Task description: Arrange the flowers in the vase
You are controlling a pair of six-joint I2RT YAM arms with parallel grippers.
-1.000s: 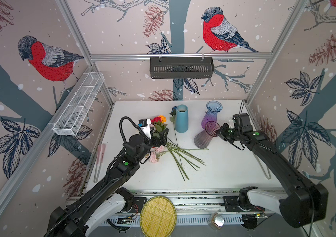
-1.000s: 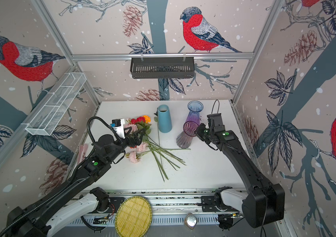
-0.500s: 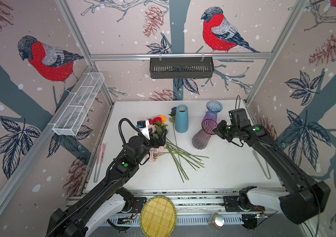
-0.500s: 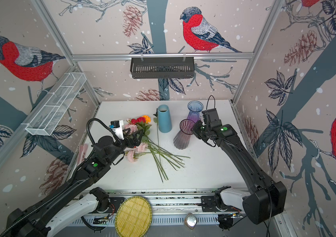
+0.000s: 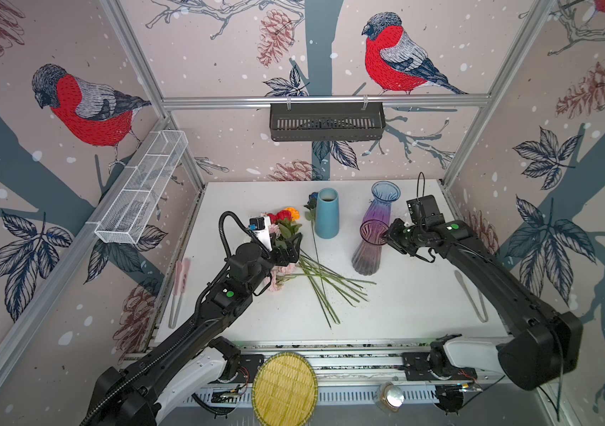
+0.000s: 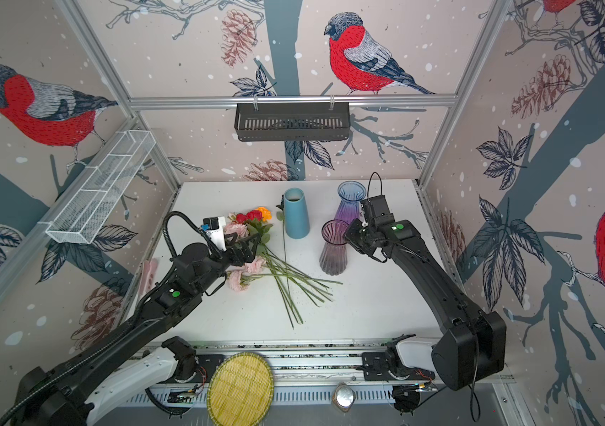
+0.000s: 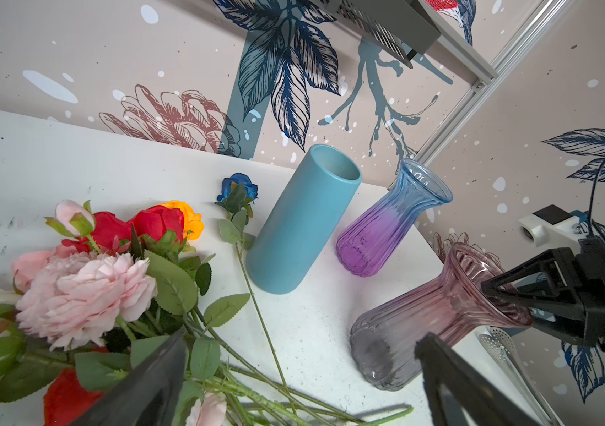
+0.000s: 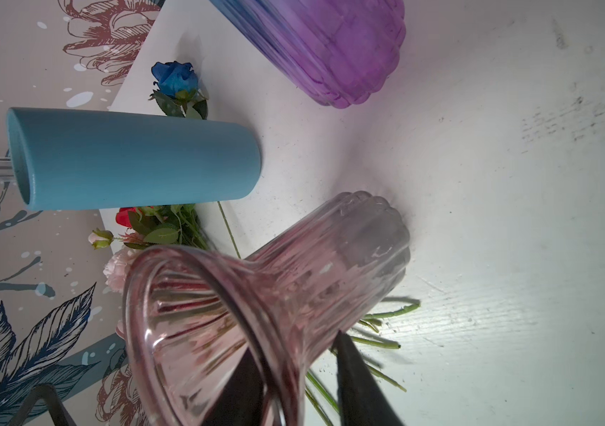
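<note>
Flowers [image 5: 312,269] lie centre-left in both top views on the table [image 5: 422,295], under the left gripper [image 5: 295,248], whose fingers are spread wide. The right gripper [image 5: 385,236] straddles the pink vase [image 5: 367,254] rim; it is loosening.

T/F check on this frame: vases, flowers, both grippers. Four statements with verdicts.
1. The plain light-blue cylindrical vase stands upright and empty. True.
2. The left gripper is shut on a stem. False: it is open over the bunch of artificial flowers, which lies on the white table.
3. The right gripper straddles the rim of the smoky pink ribbed glass vase, one finger inside. True.
4. The blue-to-purple glass vase lies on its side. False: it stands upright.
</note>
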